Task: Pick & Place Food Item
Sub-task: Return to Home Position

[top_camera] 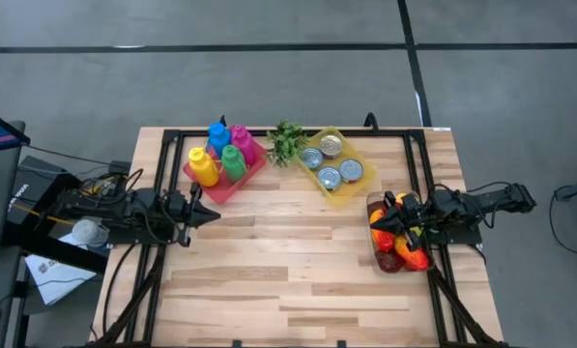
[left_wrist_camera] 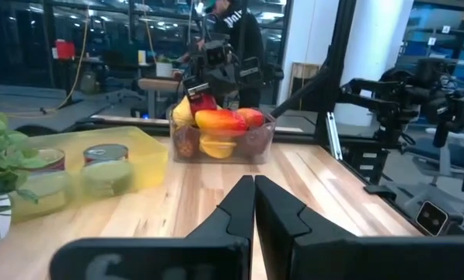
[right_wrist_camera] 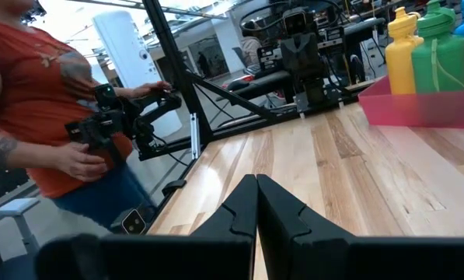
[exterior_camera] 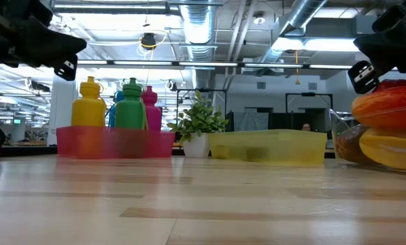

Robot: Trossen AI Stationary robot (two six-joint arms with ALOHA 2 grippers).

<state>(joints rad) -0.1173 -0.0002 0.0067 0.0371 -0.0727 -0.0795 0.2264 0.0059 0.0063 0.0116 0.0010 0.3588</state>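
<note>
1. High view, left of the frame: the left gripper point(top_camera: 212, 215) hangs over the table's left side, just below the red tray point(top_camera: 222, 189). The left wrist view shows its fingers pressed together with nothing between them. I'd say it looks parked.
2. Upper middle: the red tray holds a yellow bottle point(top_camera: 202, 166), green bottle point(top_camera: 233, 161), blue bottle point(top_camera: 217, 135) and pink bottle point(top_camera: 243, 141). A small potted plant point(top_camera: 286, 142) stands just right of it, then comes a yellow bin point(top_camera: 340, 196) with cans point(top_camera: 328, 177).
3. Right of the frame: the transparent bin point(top_camera: 371, 247) is piled with fruit point(top_camera: 412, 256), which rises above its rim in the low view. The right gripper point(top_camera: 380, 224) hangs over the bin's upper-left part, fingers together and empty.
4. My take on going home cleanly:
   - Lift the right gripper straight up first so it clears the pile.
   - Then pull back toward the right edge.
   - Keep the fingers together so nothing snags.
5. Watch-outs:
   - The yellow bin sits just beside the transparent bin's upper corner, so don't swing toward the upper left.
   - The fruit pile looks loose to me, and a nudge could roll something out.
6. The right wrist view shows a person in an orange shirt point(right_wrist_camera: 29, 101) beyond the table, off its surface and not in the way.
</note>
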